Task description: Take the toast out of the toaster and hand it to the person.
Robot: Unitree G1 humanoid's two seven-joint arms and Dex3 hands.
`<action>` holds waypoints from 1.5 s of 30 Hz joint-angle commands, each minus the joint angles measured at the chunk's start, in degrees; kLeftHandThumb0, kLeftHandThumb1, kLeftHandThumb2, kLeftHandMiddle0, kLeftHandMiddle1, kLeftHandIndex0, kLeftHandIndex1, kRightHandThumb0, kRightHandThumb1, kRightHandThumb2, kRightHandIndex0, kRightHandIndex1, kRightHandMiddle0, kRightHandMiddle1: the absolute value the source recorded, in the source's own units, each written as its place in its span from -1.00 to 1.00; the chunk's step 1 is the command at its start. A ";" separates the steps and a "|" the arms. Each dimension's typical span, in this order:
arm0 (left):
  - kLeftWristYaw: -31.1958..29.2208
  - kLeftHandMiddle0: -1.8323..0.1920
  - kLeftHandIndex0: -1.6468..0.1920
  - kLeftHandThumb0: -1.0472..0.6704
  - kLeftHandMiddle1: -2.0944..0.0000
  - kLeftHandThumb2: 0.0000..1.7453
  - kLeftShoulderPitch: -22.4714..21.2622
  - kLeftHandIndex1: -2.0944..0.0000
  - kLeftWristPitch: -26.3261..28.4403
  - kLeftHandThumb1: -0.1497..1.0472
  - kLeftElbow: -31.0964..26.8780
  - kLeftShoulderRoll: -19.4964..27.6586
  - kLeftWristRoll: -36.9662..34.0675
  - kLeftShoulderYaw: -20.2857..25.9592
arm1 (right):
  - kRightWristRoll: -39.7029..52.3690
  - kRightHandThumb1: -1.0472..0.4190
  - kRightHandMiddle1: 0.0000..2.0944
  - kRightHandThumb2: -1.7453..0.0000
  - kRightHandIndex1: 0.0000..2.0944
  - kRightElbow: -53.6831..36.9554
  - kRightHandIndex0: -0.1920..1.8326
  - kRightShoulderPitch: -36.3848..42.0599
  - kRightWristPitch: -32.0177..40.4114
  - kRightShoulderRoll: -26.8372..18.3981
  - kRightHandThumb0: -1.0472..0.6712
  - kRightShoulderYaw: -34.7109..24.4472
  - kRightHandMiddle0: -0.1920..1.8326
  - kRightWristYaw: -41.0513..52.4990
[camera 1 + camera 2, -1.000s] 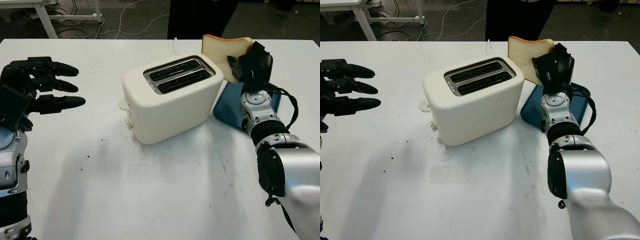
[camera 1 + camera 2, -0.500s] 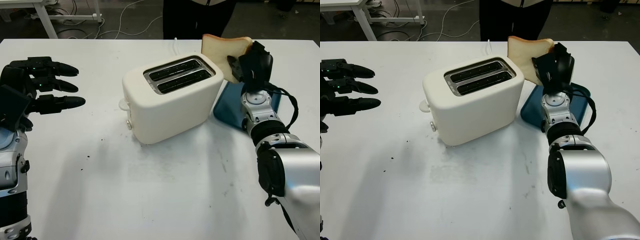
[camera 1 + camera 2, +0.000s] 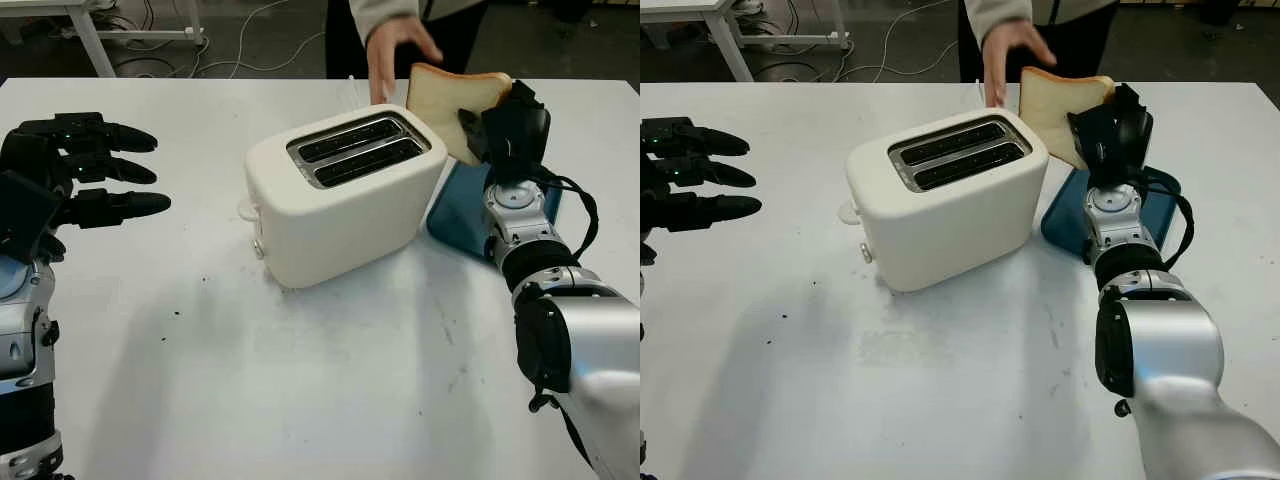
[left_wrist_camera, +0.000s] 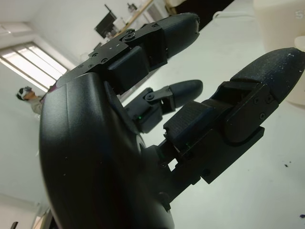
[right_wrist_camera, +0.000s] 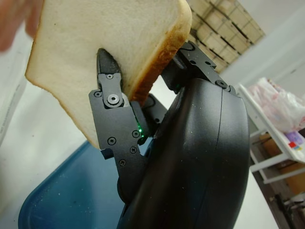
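We are gripping the toast [image 3: 455,95] in our right hand [image 3: 505,130], clear of the toaster [image 3: 340,195], whose slots look empty. A person's hand [image 3: 395,50] is reaching just beside it; release remains. Our left hand [image 3: 75,170] is hovering open, well apart.

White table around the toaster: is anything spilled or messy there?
Slightly. Small dark specks, perhaps crumbs, dot the white table in front of the cream two-slot toaster, with faint smudges nearby. The toaster sits askew to the table edge. Nothing looks damaged.
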 commanded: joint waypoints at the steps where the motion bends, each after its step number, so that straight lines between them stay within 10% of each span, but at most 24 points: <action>1: 0.01 -0.33 -0.44 -0.95 0.45 -1.00 0.71 0.59 -0.70 -0.20 0.42 -0.32 -0.39 0.12 | 0.66 -0.83 0.67 0.75 0.67 -0.59 0.18 -1.01 -0.53 -0.13 0.02 -0.36 -0.05 -0.30; 8: 0.05 -0.34 -0.44 -0.94 0.45 -1.00 0.79 0.59 -1.08 -0.20 0.38 -0.34 -0.26 0.10 | 0.18 -0.83 0.58 0.77 0.67 -0.63 0.18 -0.81 -1.38 -0.08 0.05 0.03 -0.28 -0.78; 24: -0.10 -0.34 -0.44 -0.96 0.46 -1.00 0.66 0.60 -1.19 -0.19 0.80 -0.32 -0.36 0.04 | -0.19 -0.83 0.67 0.76 0.67 -0.55 0.19 -0.70 -1.50 -0.27 0.04 0.52 -0.06 -0.56; 28: -0.22 -0.34 -0.44 -0.95 0.46 -1.00 0.46 0.60 -0.97 -0.20 0.85 -0.44 -0.77 0.09 | -0.14 -0.83 0.36 0.78 0.67 -0.57 0.15 -0.57 -2.38 -0.20 0.07 0.52 -0.41 -0.79; 33: -0.15 -0.34 -0.44 -0.97 0.47 -1.00 0.49 0.60 -0.34 -0.20 0.57 -0.22 -0.55 0.00 | 0.03 -0.83 0.66 0.78 0.67 -0.47 0.16 -0.70 -2.22 -0.19 0.06 0.46 -0.16 -0.11; 45: -0.20 -0.34 -0.44 -0.97 0.47 -0.99 0.41 0.60 -0.61 -0.18 0.63 -0.28 -0.58 -0.05 | 1.52 -0.82 0.45 0.88 0.59 -0.84 0.19 -1.26 0.79 -0.95 -0.20 0.46 0.07 7.10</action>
